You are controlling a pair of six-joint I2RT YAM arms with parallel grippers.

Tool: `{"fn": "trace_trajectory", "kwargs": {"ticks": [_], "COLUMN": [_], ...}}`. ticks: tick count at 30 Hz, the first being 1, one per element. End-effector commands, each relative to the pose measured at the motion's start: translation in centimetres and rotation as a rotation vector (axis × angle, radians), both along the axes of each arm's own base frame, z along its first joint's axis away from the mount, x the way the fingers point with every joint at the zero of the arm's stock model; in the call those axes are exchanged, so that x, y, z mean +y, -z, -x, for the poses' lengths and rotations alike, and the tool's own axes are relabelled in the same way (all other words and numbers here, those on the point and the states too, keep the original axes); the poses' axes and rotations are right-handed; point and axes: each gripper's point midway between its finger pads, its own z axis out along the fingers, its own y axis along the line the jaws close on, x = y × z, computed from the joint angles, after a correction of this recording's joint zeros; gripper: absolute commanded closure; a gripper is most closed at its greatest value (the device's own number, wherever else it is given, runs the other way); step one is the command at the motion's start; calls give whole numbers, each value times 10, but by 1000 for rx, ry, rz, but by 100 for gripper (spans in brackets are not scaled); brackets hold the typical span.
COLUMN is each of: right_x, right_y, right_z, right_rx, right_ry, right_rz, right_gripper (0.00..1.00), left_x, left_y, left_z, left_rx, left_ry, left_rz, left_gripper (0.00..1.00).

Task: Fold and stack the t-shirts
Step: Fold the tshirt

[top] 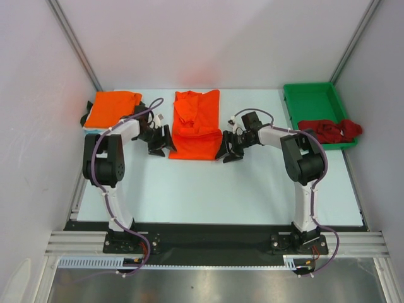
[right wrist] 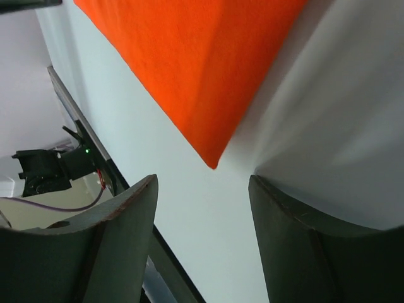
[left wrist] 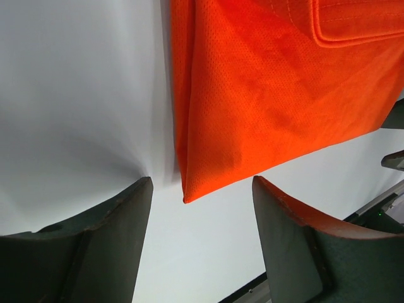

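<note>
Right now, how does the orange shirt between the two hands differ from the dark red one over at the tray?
The orange shirt lies flat and partly folded; the dark red shirt is crumpled. The orange shirt sits on the table between the open left hand and right hand; the dark red shirt lies across the green tray's near end, spilling over its rim. Neither is held.

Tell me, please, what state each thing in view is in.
Middle orange t-shirt: partly folded, flat on the table.
Left orange t-shirt: folded, lying flat.
Dark red t-shirt: crumpled, draped over the tray's rim.
Green tray: upright on the table.
Left end effector: open, holding nothing.
Right end effector: open, holding nothing.
</note>
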Motion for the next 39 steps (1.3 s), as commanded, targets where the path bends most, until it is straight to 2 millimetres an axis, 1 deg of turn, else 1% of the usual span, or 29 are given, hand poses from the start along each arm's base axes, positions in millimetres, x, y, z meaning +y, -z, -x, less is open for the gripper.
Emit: {"fn": "trace_trajectory", "kwargs": {"ticks": [1,2,5,6,8,11,20,23,24,25,26,27,28,29,30,32,33,35,36,37,39], "right_x": [10,10,10,10,12,18,24,24,25,25,26,27,28,27,27,25,23,19,16,10,2], "right_y": [-3,1,5,7,8,9,15,19,19,19,19,18,16,12,8,-2,-19,-37,-53,-61,-71], "right_z": [-19,-19,-22,-22,-24,-20,-14,-12,-12,-12,-12,-14,-14,-15,-17,-23,-28,-32,-32,-34,-33], "right_rx": [-26,-16,-10,-9,-9,-4,22,36,36,34,37,27,21,4,-16,-60,-112,-168,-202,-212,-210], "right_ry": [28,30,39,40,43,16,3,1,0,1,3,4,-1,-5,-5,-3,-14,-30,-39,-28,-12], "right_rz": [-31,-27,-21,-17,-18,-29,-24,-24,-26,-29,-32,-38,-44,-46,-43,-39,-40,-36,-37,-38,-36], "right_gripper": [36,36,37,39,40,45,48,53,58,61,63,69,75,84,100,100,100,100,100,100,100], "left_x": [-6,-6,-8,-9,-10,-10,-12,-17,-18,-20,-20,-20,-20,-20,-20,-21,-21,-23,-24,-25,-28], "left_y": [-2,0,6,7,9,11,16,15,15,16,15,15,15,15,13,9,2,-9,-16,-25,-36], "left_z": [-9,-8,-5,-6,-4,0,3,5,6,8,9,10,11,12,11,12,11,11,10,11,12], "left_rx": [-21,-14,7,7,15,30,45,44,48,53,53,54,57,57,50,42,24,4,-15,-35,-51], "left_ry": [16,14,16,20,22,25,24,30,33,36,37,36,33,31,31,33,35,35,35,33,28], "left_rz": [32,32,46,51,58,65,70,88,91,98,103,101,96,98,100,104,108,124,132,141,161], "left_gripper": [31,32,37,41,45,51,58,68,74,78,91,98,100,100,100,100,100,100,100,100,100]}}
